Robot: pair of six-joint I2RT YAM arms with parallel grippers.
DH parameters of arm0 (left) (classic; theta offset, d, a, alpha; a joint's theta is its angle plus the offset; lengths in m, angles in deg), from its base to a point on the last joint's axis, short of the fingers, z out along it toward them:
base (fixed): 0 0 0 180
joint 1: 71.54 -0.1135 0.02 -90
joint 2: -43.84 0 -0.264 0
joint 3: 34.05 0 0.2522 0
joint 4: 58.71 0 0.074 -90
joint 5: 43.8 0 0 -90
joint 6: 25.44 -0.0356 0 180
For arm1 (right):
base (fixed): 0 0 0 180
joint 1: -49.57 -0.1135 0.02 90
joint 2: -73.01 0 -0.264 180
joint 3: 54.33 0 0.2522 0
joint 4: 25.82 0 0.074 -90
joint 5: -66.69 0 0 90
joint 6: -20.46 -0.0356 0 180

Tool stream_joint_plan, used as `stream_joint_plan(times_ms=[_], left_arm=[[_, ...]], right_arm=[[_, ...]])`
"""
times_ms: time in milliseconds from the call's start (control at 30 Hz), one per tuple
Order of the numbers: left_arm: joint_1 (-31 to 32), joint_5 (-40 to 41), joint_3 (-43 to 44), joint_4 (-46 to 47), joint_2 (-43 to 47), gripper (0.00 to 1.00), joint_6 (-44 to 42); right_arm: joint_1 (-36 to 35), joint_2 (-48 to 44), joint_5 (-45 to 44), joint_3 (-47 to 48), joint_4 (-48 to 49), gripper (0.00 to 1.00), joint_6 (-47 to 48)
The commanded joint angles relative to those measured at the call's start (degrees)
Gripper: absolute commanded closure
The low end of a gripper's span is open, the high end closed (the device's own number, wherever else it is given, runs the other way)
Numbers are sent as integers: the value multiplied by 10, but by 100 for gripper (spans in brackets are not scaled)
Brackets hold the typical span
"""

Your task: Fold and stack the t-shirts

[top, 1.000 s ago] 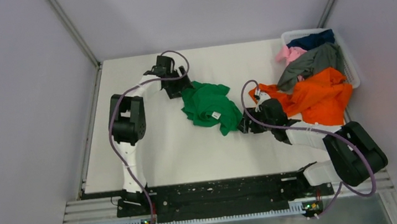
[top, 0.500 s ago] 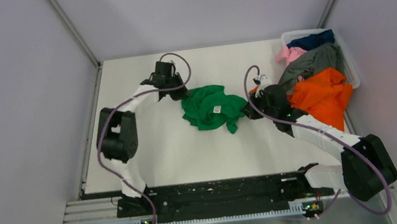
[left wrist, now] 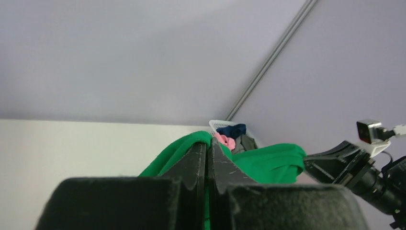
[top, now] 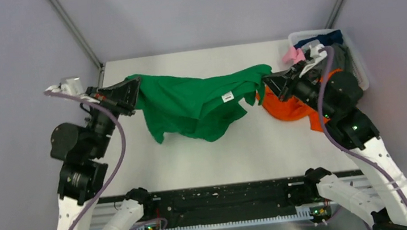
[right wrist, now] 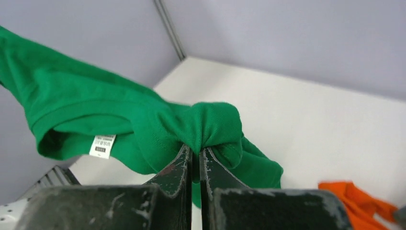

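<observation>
A bright green t-shirt [top: 197, 101] hangs stretched in the air between both arms, sagging in the middle, its white label [top: 226, 96] showing. My left gripper [top: 134, 85] is shut on its left end, the cloth [left wrist: 184, 146] pinched between the fingertips. My right gripper [top: 267, 81] is shut on the right end, a bunch of green cloth [right wrist: 210, 125] squeezed in its jaws. An orange t-shirt [top: 287, 106] lies on the table under the right arm. Pink [top: 292, 55], navy [top: 327, 38] and grey [top: 343, 54] t-shirts sit in the basket.
The white plastic basket [top: 360, 70] stands at the table's back right corner. Metal frame posts [top: 74, 31] rise at both back corners, with grey walls around. The white table [top: 216, 148] lies below the hanging shirt.
Both grippers closed on the green shirt and lifted it off the table, pulling apart so it spread out. Both arms rose and swung outward.
</observation>
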Motion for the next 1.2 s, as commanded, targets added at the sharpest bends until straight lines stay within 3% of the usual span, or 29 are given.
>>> stream_joint_plan(times_ms=[0, 300, 533, 667, 767, 933, 1033, 1167], left_arm=[[1, -6, 33, -29, 52, 100, -21], [1, -43, 178, -48, 41, 100, -29], [1, 77, 204, -53, -75, 100, -45], [1, 173, 233, -53, -165, 100, -75], [-18, 220, 284, -64, -251, 100, -102], [-135, 79, 471, -141, -417, 100, -41], [-156, 35, 600, -184, -486, 100, -41], [-158, 30, 608, -170, -476, 100, -50]], right_arm=[[-4, -16, 64, 109, -6, 100, 21], [-4, 34, 127, 292, 2, 100, 5], [-4, 99, 0, 293, 59, 100, 77], [-4, 181, -115, 307, 72, 100, 127], [-1, 265, -147, 337, 88, 100, 164], [32, 401, -160, 499, 65, 100, 164], [44, 453, -145, 606, 22, 100, 147], [44, 457, -138, 643, -3, 100, 145]])
